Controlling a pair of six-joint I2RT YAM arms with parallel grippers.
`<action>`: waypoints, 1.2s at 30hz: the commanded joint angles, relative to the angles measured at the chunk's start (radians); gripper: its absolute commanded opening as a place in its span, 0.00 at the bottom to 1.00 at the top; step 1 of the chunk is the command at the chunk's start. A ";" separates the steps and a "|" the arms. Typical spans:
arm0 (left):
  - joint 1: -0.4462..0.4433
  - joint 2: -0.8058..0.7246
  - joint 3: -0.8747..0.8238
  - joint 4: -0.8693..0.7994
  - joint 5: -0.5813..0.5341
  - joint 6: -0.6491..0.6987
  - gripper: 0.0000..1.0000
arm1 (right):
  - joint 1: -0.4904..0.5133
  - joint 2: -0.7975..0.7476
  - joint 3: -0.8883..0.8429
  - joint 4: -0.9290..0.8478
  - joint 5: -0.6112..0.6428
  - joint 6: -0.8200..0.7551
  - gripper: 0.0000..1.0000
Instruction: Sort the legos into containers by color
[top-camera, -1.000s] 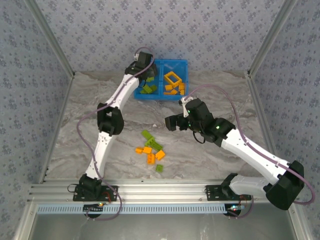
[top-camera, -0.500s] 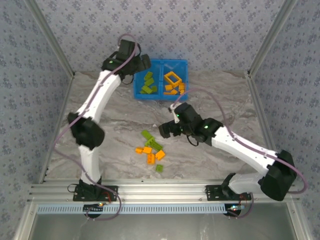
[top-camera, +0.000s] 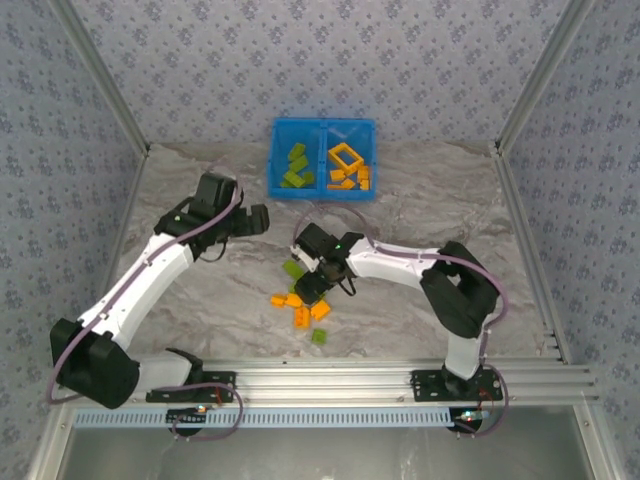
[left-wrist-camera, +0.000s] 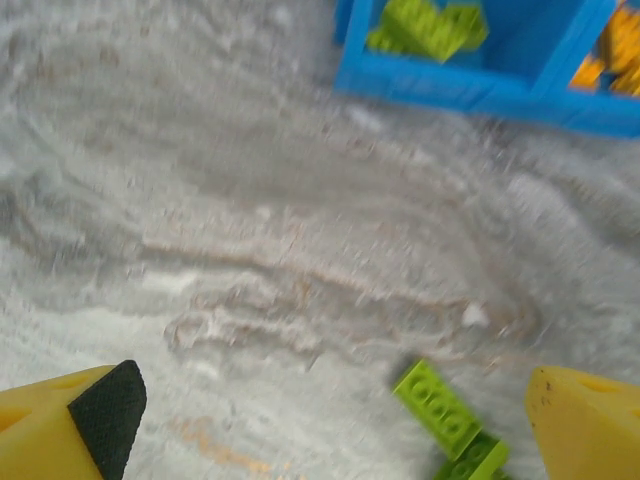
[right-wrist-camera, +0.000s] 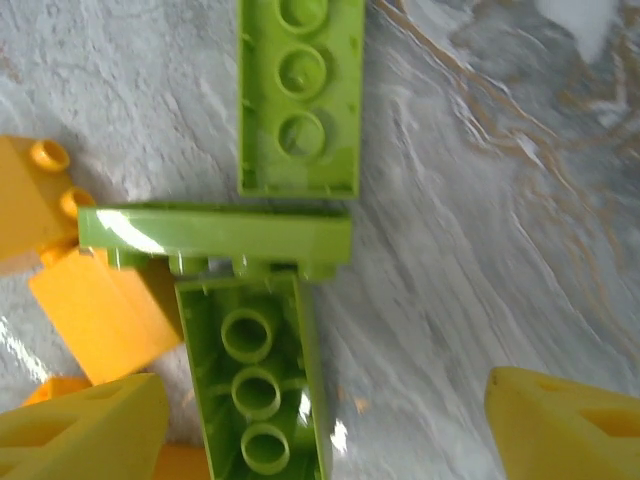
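Right wrist view: right gripper (right-wrist-camera: 325, 437), fingers spread and empty, hovers over loose green bricks (right-wrist-camera: 262, 390) on the table (right-wrist-camera: 480, 200). They look light, rigid and slick, so probably pinch the long sides. Left gripper (left-wrist-camera: 340, 420) spread, empty. Farthest, the bin (top-camera: 310, 135) holds sorted bricks.

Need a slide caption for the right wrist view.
Open right tool poised above three lime green bricks, orange bricks beside them, on the marbled table.
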 joint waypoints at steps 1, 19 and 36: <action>0.000 -0.063 -0.051 -0.005 0.005 0.012 0.99 | 0.002 0.045 0.059 -0.045 -0.050 -0.039 0.81; -0.001 -0.133 -0.086 0.037 -0.011 -0.022 0.99 | -0.020 -0.102 -0.007 0.009 0.071 0.061 0.28; -0.004 -0.494 -0.265 0.167 0.065 -0.049 0.99 | -0.188 0.242 0.685 0.180 0.279 0.075 0.29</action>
